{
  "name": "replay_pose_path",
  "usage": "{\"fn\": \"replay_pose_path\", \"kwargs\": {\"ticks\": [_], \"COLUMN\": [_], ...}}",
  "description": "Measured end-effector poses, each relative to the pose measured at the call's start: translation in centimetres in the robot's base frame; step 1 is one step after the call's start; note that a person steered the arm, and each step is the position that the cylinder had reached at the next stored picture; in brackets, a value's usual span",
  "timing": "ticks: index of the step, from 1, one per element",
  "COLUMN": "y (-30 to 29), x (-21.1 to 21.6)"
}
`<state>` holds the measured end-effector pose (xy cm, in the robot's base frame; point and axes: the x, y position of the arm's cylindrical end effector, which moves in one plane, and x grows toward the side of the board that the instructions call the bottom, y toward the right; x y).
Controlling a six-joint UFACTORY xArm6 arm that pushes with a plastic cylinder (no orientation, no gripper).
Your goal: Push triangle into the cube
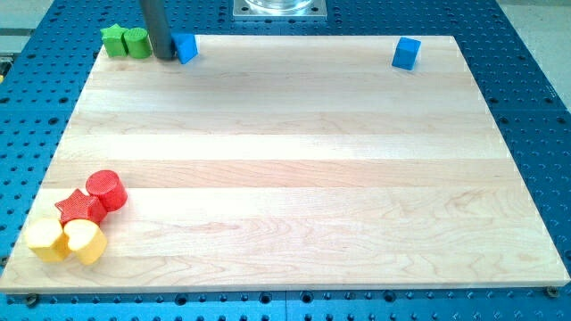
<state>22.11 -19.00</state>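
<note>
Wooden board [285,178] holds eight blocks — blue triangle [186,47], blue cube [407,53], two green [125,41], two red [94,198], two yellow [64,240] — my tip [165,55], a jawless rod, touching the triangle's left.

Bright, even light, soft shadows, sharp focus, no glare.

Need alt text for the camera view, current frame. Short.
My tip sits at the wooden board's top left, touching the left side of the blue triangle, with the green star and green cylinder just left of it. The blue cube stands far right along the top edge; red and yellow blocks cluster bottom left.
</note>
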Motion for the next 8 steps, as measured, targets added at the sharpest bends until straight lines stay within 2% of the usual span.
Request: {"fn": "replay_pose_path", "kwargs": {"ticks": [1,2,3,4,5,6,7,8], "y": [4.1,11.3,9.9,9.5,13.9,13.5,6.5,12.0], "x": [-0.3,2.3,3.9,7.5,7.9,6.7,5.7,5.7]}}
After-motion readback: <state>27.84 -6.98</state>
